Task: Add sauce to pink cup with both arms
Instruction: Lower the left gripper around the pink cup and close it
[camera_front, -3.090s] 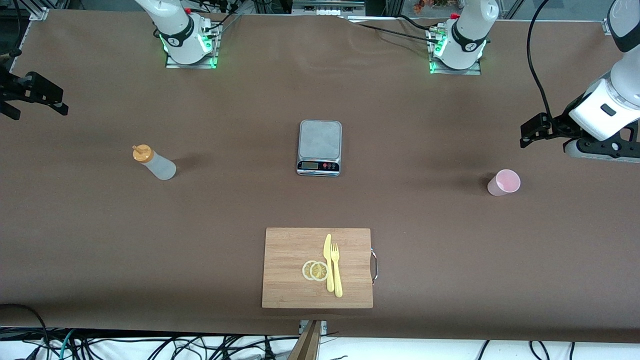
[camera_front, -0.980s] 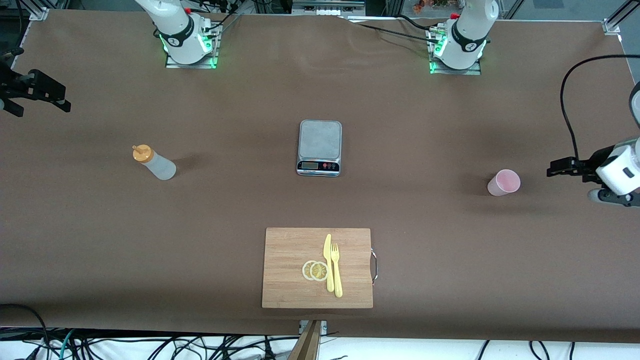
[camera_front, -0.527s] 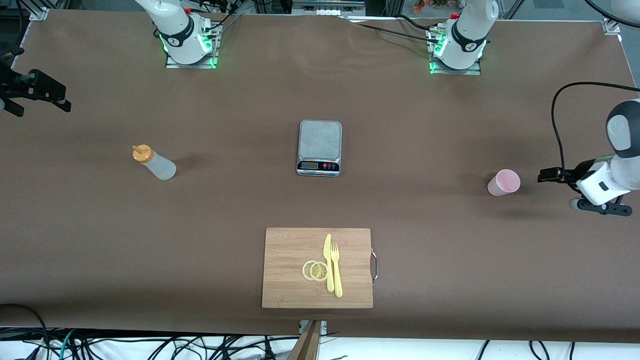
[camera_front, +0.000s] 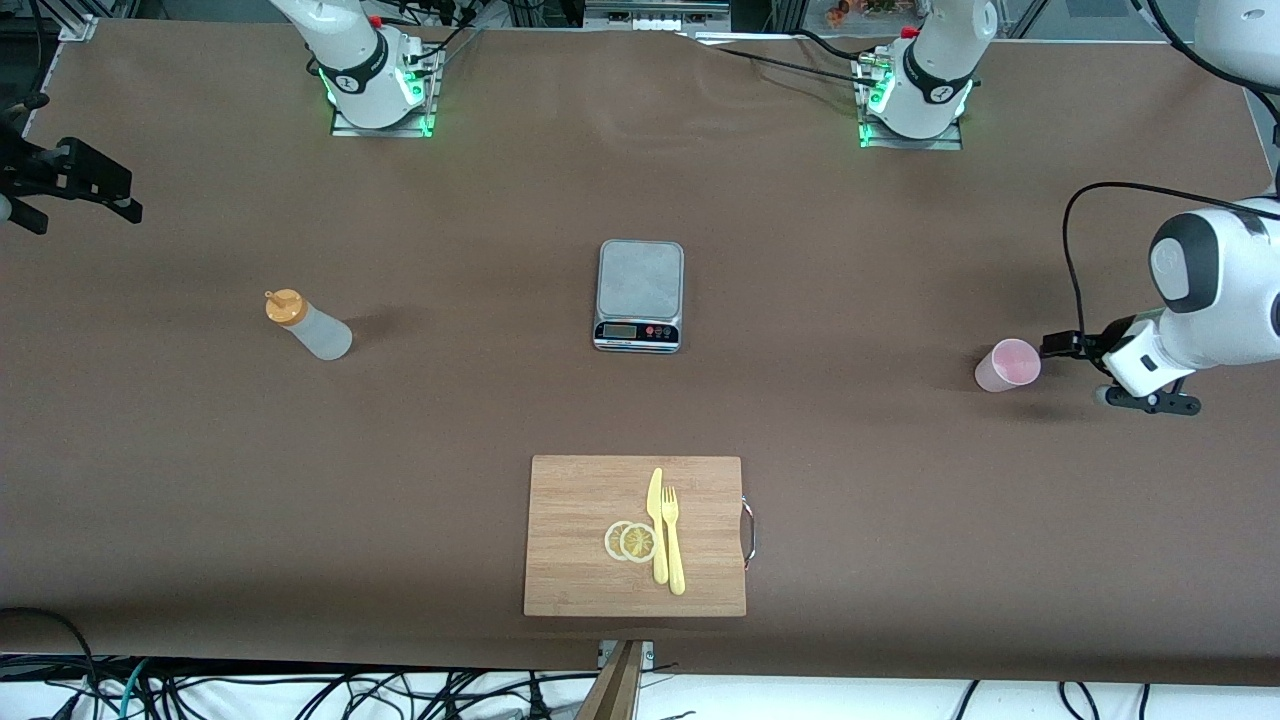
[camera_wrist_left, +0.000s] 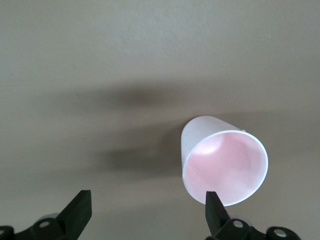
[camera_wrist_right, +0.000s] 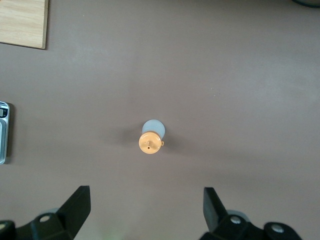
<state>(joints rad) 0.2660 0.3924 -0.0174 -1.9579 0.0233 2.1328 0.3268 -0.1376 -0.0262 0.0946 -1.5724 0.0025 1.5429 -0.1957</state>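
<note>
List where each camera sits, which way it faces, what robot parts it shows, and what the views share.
Front view: high across the table, facing both arm bases; shows the grey kitchen scale and wooden cutting board.
Left wrist view: on the left gripper, aimed low at the pale-pink plastic cup; open fingers show.
Right wrist view: on the right gripper, looking down on the translucent orange-capped sauce bottle; open fingers show.
Shared: front view also shows cup and bottle.

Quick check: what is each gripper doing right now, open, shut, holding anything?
Left gripper: open, empty, beside the pink cup, not touching it.
Right gripper: open, empty, high over the sauce bottle.
</note>
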